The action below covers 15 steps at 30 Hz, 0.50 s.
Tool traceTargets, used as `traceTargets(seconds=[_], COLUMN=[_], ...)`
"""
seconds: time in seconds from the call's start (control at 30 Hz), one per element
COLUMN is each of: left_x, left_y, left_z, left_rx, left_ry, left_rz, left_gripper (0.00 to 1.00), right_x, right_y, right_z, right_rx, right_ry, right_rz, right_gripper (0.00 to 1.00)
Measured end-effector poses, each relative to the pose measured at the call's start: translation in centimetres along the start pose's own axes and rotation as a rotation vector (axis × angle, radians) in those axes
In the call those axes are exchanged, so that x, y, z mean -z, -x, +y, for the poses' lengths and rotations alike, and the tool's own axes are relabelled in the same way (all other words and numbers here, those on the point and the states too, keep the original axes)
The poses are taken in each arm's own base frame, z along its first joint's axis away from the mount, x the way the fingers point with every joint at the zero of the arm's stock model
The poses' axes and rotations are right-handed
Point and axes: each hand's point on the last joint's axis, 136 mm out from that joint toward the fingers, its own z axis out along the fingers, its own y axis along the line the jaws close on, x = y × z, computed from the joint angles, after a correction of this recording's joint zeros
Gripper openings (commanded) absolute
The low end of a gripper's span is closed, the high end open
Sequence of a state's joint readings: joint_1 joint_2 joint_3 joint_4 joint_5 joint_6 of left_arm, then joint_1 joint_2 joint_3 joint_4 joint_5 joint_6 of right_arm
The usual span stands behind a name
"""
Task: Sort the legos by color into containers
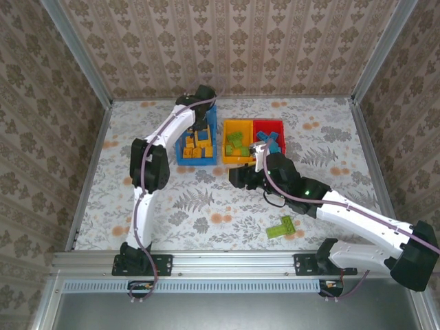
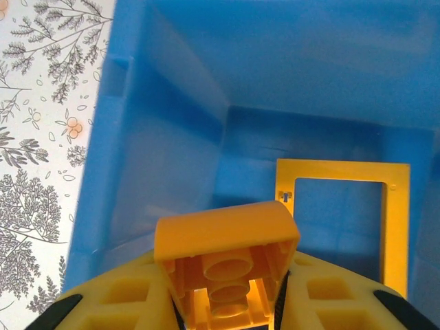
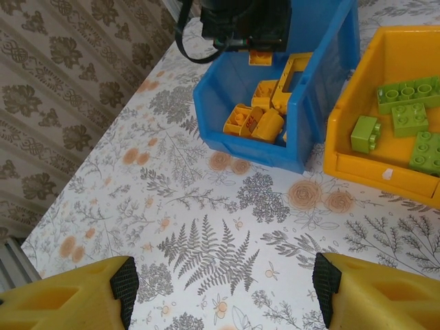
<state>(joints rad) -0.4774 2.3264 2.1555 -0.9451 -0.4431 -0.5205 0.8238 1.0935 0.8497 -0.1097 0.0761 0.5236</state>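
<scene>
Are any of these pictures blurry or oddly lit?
Top view: even light, only faint shadows on the table, corner posts leaning outward. Left wrist view: the orange brick in the left gripper is so close it looks soft; the blue bin behind is hazy. Right wrist view: crisp, no glare.

One blue bin (image 1: pixel 192 161), one yellow bin (image 1: pixel 238 126), one red bin (image 1: pixel 269 126), and two loose green legos (image 1: pixel 280 227).

Floral table (image 1: pixel 206 206): blue bin (image 1: pixel 192 161) ahead of right fingers (image 3: pixel 371 292), yellow bin (image 1: pixel 225 141) ahead-right, red bin (image 1: pixel 268 123) joined to it; green legos (image 1: pixel 280 227) behind them.
</scene>
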Motion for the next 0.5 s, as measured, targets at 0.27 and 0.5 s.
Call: traceTargets(seconds=[0.27,0.5], left_x=[-1.5,-1.5], left_y=[-0.9,-1.4], left_z=[0.0,-0.4], left_rx=[-0.021,-0.049], left_ry=[0.031,0.031], left_rz=[0.028,0.036], left_gripper=[0.42,0.6], right_x=[0.6,0.9], right_y=[-0.5,-0.6], right_z=[-0.4,-0.7], right_rx=[-0.009,-0.025], right_ry=[-0.001,-0.005], right_rz=[-0.002,-0.002], right_gripper=[0.75,0.79])
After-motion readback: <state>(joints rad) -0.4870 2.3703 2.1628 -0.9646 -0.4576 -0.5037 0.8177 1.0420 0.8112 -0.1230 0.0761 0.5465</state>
